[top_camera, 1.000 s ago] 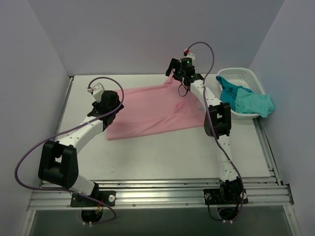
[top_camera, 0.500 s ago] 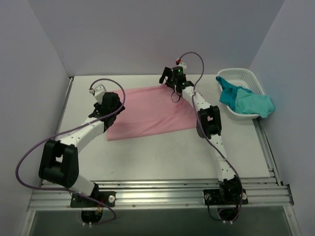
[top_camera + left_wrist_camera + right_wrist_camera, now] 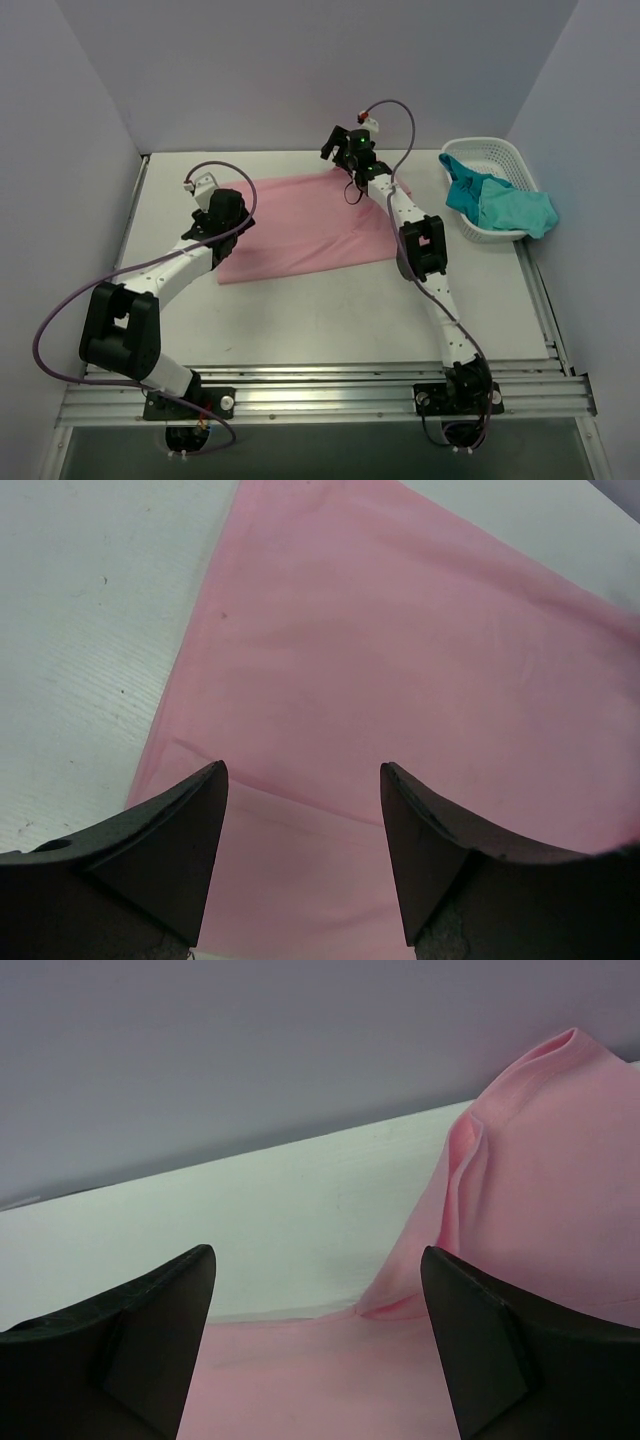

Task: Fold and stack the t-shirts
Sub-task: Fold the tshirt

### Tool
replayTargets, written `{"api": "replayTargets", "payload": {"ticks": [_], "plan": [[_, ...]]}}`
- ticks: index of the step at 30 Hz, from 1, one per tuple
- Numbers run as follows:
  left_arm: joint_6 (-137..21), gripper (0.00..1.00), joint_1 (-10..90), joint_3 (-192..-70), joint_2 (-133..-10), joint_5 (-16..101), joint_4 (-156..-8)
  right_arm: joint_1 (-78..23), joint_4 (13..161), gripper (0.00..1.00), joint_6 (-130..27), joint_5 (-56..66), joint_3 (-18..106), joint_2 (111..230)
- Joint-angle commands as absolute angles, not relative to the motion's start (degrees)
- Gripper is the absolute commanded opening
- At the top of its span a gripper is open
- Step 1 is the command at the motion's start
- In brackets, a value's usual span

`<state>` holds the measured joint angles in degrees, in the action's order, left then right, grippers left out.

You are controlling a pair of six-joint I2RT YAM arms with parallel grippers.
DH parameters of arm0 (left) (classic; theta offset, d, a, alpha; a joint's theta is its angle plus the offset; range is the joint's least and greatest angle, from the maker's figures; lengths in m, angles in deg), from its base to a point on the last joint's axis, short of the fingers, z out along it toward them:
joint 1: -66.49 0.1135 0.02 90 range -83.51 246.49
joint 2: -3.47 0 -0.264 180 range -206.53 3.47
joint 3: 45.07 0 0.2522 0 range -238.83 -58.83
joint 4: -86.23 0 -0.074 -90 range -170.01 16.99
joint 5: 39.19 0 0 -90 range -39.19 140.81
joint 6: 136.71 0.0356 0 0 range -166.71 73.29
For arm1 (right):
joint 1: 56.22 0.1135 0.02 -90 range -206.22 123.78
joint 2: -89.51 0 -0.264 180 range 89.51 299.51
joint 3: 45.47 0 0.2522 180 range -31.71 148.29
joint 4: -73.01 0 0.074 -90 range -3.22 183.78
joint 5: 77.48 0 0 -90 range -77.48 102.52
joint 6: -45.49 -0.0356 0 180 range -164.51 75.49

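Now, your basket (image 3: 497, 147) at 2 o'clock holds teal shirts (image 3: 505, 207); the pink shirt (image 3: 300, 225) lies on the desk (image 3: 330, 310). Left pincer (image 3: 303, 777) gapes empty at its 9 o'clock edge; right pincer (image 3: 315, 1260), open, has slid left to 12 o'clock.

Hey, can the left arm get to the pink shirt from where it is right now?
Probably yes. The left arm holds its jaws open over the pink shirt, near its edge, and nothing lies between them and the fabric.
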<state>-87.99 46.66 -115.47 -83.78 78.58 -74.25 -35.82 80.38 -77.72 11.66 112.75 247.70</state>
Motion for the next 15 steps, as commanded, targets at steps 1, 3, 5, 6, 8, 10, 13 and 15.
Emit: {"api": "replayTargets", "payload": {"ticks": [1,3,5,6,8,10,13,15], "plan": [[-87.1,0.71,46.5,-115.5,-83.6,79.1,-76.7,-35.7,78.1,0.79,-78.0,14.1,114.8,249.0],[-87.0,0.71,46.5,-115.6,-83.9,79.1,-76.8,-35.7,78.2,0.79,-77.9,14.2,114.6,249.3],[-87.0,0.71,46.5,-115.7,-84.2,79.3,-76.8,-35.8,78.7,0.79,-77.6,14.5,113.8,249.0],[-86.9,0.71,46.5,-115.7,-84.2,79.4,-77.0,-35.9,78.5,0.80,-77.4,14.6,112.9,248.5],[-86.9,0.71,46.5,-115.8,-84.9,79.5,-77.0,-35.8,77.3,0.81,-76.9,15.9,109.6,246.1],[-86.9,0.71,46.5,-115.9,-85.4,79.1,-77.4,-35.9,76.7,0.82,-76.2,16.9,106.7,245.0],[-86.9,0.71,46.5,-116.5,-86.5,78.6,-77.6,-36.2,77.5,0.82,-76.1,16.9,107.5,245.5],[-87.0,0.71,46.5,-116.7,-87.1,78.4,-77.7,-36.2,77.5,0.82,-76.4,16.9,107.7,246.2]]}}
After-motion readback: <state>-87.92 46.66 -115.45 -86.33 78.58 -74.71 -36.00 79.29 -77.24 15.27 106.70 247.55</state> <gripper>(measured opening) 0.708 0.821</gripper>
